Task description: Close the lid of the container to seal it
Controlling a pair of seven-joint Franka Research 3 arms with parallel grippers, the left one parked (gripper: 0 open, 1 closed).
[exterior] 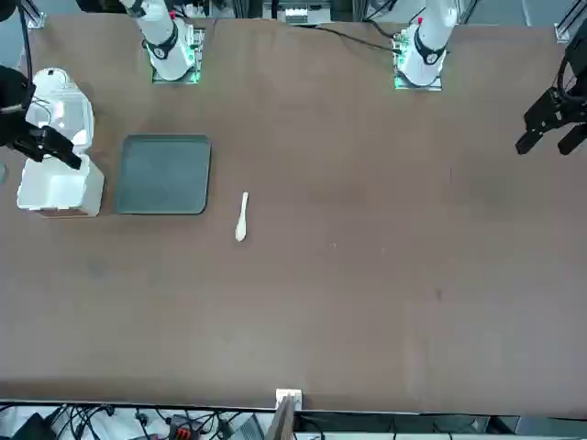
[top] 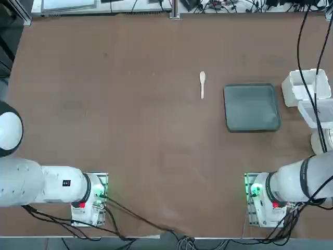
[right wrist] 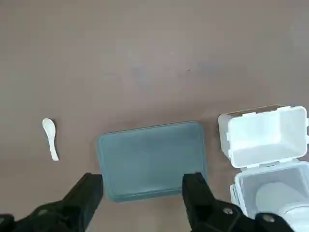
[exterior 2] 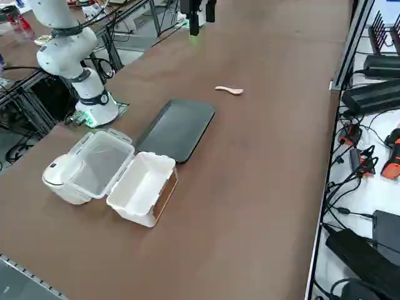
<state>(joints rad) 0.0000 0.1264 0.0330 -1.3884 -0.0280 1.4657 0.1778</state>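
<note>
Currently my right end effector (right wrist: 142, 193) hangs wide and empty above the grey tray (right wrist: 152, 159). Beside that tray sits the container (exterior 2: 142, 187), its lid (exterior 2: 100, 162) flipped back, propped on a cup (exterior 2: 62, 178).

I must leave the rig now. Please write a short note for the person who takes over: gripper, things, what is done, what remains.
Right gripper: jaws open, empty, up over the near edge of the grey tray.
Container: at the table's right edge beside the tray, open.
Lid: flipped back beside the container, resting on a round whitish cup.
Spoon: lying beyond the tray.
Done: nothing.
Left: fold the lid over and press it shut.
</note>
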